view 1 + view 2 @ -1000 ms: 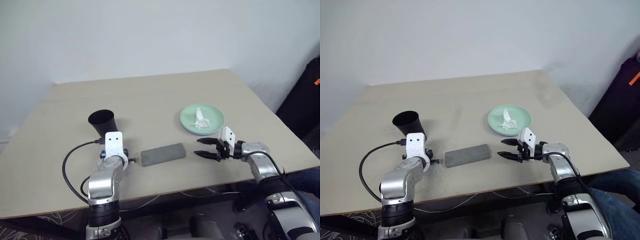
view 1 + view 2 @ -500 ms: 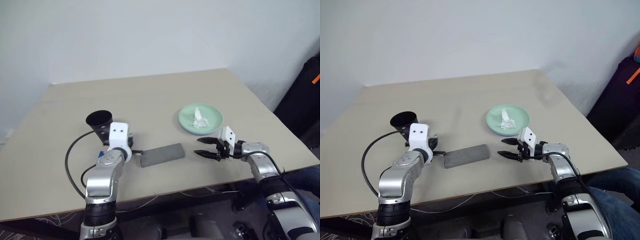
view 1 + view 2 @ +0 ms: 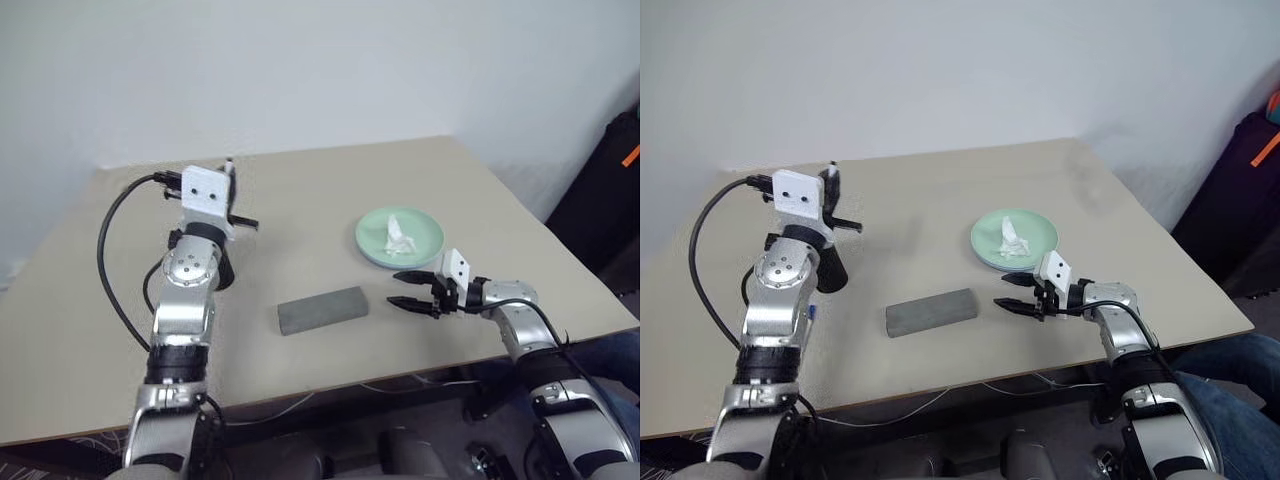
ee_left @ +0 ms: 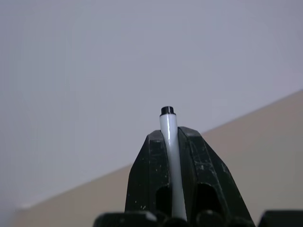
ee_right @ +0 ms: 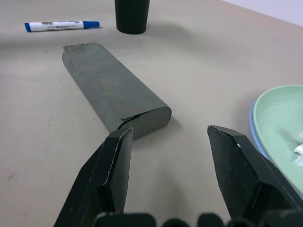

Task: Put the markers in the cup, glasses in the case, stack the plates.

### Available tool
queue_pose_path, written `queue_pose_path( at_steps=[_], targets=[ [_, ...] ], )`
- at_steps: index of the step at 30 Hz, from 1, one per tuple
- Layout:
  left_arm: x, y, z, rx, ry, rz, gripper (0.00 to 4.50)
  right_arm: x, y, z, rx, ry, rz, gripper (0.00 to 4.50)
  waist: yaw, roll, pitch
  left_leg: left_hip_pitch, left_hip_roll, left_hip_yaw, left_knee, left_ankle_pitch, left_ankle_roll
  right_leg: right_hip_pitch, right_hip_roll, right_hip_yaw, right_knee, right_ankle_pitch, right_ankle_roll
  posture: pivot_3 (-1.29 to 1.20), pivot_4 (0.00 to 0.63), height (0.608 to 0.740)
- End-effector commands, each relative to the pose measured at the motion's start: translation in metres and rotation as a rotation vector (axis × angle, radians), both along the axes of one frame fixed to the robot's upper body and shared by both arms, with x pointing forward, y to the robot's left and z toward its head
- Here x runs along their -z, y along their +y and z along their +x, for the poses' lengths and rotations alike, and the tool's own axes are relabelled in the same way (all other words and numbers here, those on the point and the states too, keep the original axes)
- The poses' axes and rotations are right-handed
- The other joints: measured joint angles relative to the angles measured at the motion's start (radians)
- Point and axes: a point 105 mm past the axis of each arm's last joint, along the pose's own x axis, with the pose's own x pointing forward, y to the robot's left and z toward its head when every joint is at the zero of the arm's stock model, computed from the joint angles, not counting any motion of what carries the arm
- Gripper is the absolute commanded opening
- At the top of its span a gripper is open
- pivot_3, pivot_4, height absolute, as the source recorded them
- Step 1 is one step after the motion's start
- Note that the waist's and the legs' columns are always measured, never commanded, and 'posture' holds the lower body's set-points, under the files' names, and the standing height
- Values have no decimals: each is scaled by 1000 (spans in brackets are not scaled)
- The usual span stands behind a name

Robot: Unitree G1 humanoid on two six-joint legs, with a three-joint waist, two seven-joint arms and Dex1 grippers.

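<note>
Your beige table (image 3: 330, 190) stood against a plain white wall (image 3: 300, 70), crumpled white tissue (image 3: 399, 238) lying right of centre.

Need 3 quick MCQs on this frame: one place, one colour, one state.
1. Where does the grey case lie?
A. inside the cup
B. flat on the table, between the two arms
C. on the plates

2. What colour is the plate under the tissue?
A. red
B. mint green
C. black

3. What is the left gripper doing?
A. shut on a marker
B. wide open
C. holding the case

Key: 1 B, the case rests on the tabletop, untouched. 2 B, the top plate is mint green, a light blue rim beneath it. 3 A, the left wrist view shows the white marker clamped between the fingers.
</note>
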Motion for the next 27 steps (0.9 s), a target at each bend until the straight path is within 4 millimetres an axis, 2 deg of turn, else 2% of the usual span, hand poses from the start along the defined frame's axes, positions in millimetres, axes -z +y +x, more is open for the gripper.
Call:
queue_pose_path(
  at_steps=[1,8,13,17,23,27],
  targets=[
    [-18,13,6,-56,-117,29,19,-16,-1,6,6,-59,20,2750,0,0,0,0,0,0,0,0,0,0,0,0,0,0,0,0,0,740],
    [-1,16,17,-63,-118,30,19,-16,-2,5,15,-61,20,2750,1,0,0,-2,-1,0,0,-2,1,-1,-1,0,-2,0,0,0,0,740],
    [2,18,19,-90,-124,21,1482,-16,-4,4,22,-60,19,2750,1,0,0,-2,-1,0,0,-2,1,-1,-1,0,-2,0,0,0,0,740],
    [3,18,19,-90,-125,19,2855,-15,-5,4,23,-59,19,2750,0,0,0,-2,-1,0,0,-2,1,-1,-1,-1,-2,0,0,0,0,740],
    [-4,18,11,-72,-137,-54,2855,-17,-1,4,13,-63,26,2750,0,0,0,-2,-1,0,0,-2,1,-1,-1,-1,-2,0,0,0,0,740],
    [-8,17,-3,-3,-97,-128,2855,-24,2,2,-6,-63,58,2750,-3,0,0,-2,0,0,0,-3,1,-2,-1,0,-2,0,0,0,0,740]
  ],
)
